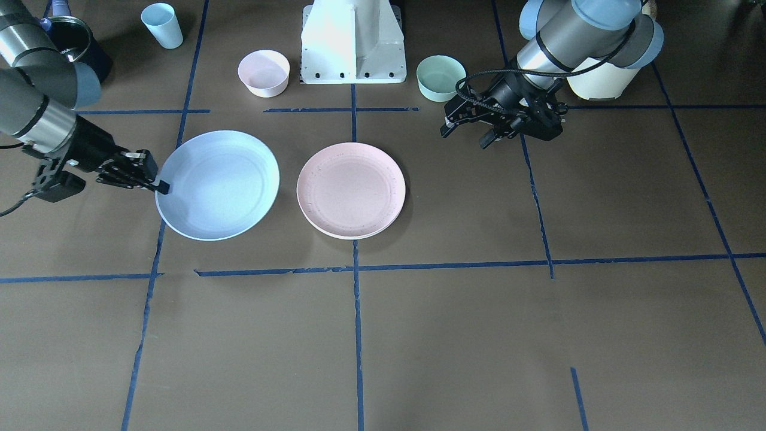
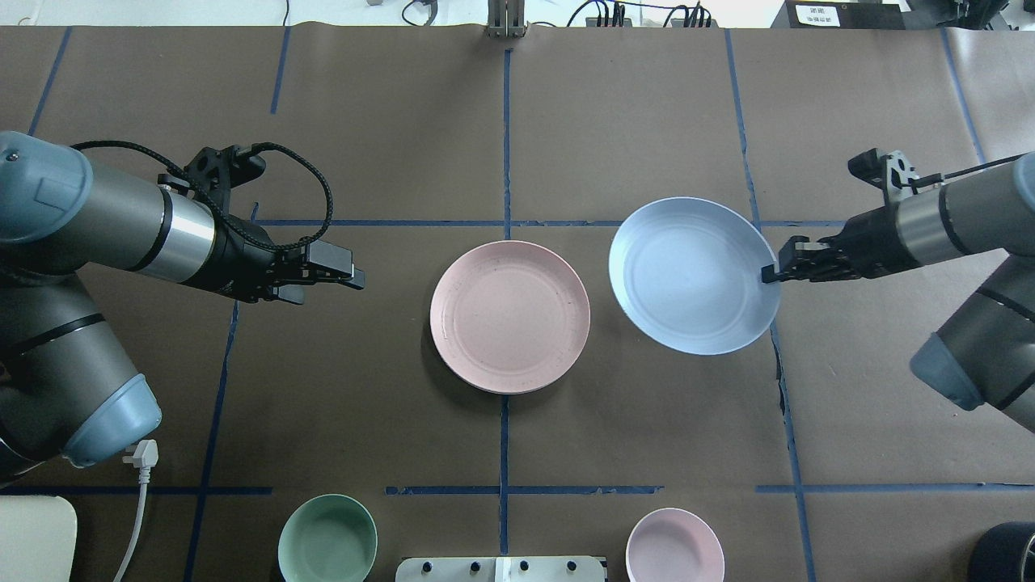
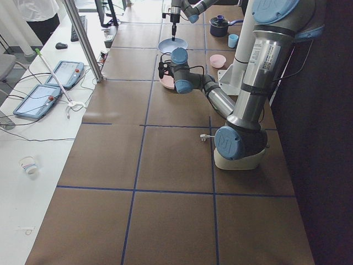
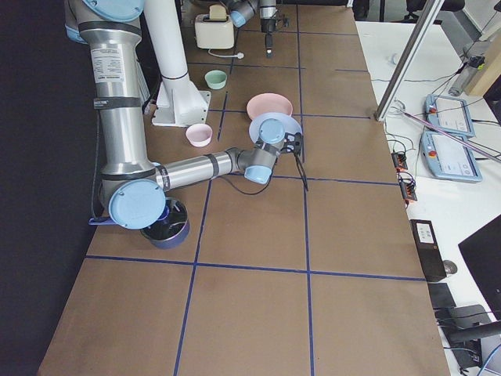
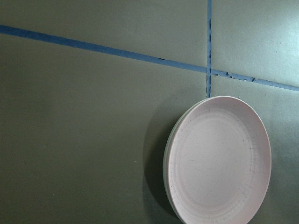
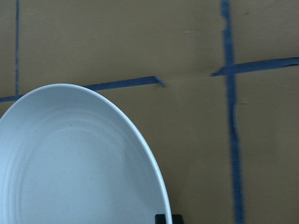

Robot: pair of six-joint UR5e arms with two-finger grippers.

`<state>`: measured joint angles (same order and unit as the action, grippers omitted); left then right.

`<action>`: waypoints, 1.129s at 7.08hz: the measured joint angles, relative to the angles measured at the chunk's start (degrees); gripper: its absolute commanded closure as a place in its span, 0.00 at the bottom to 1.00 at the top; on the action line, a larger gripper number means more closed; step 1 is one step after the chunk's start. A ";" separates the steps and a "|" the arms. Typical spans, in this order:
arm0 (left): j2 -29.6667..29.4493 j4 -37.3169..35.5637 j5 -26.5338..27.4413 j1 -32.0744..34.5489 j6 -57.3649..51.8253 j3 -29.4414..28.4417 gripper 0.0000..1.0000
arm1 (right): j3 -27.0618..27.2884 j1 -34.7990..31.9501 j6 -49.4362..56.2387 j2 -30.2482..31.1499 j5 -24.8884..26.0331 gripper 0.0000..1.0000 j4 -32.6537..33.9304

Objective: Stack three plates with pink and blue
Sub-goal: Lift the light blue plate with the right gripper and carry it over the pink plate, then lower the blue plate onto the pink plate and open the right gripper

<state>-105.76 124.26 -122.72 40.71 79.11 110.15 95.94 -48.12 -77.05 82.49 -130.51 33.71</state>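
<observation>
The pale pink plate (image 1: 351, 188) lies at the table's middle on top of the cream-white plate (image 1: 359, 236), of which only the rim shows; a thin pale rim edge also shows in the left wrist view (image 5: 166, 158) beside the pink plate (image 5: 219, 161). My right gripper (image 2: 768, 275) is shut on the rim of the pale blue plate (image 2: 691, 275) and holds it tilted above the table, to the side of the pink plate. The blue plate fills the lower left of the right wrist view (image 6: 70, 163). My left gripper (image 2: 356, 279) is open and empty, apart from the stack on its other side.
A small pink bowl (image 1: 263, 72) and a mint-green bowl (image 1: 441, 76) stand by the robot base (image 1: 353, 42). A pale blue cup (image 1: 163, 25) and a dark pot (image 1: 69, 36) stand behind my right arm. A cream appliance (image 1: 598, 81) stands behind my left arm.
</observation>
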 measured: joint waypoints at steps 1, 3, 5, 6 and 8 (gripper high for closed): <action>0.20 0.01 0.04 0.03 0.02 0.15 0.00 | 1.79 4.71 -4.36 -3.62 4.44 1.00 2.57; 0.28 -0.01 0.10 0.44 -0.01 0.16 0.00 | 3.52 13.09 -7.43 -10.05 12.64 0.88 11.39; 0.29 -0.01 0.11 0.56 -0.01 0.16 0.00 | 2.62 18.14 -8.14 -12.50 18.14 0.25 14.44; 0.32 0.01 0.11 0.59 -0.01 0.14 0.00 | 1.50 18.87 -8.73 -13.94 18.95 0.01 15.40; 0.60 0.01 0.12 0.69 -0.13 -0.07 0.00 | 0.44 17.61 -9.48 -15.20 18.69 0.01 16.21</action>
<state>-105.16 124.28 -122.61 41.41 78.99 110.08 96.38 -30.51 -86.53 67.29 -111.82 49.93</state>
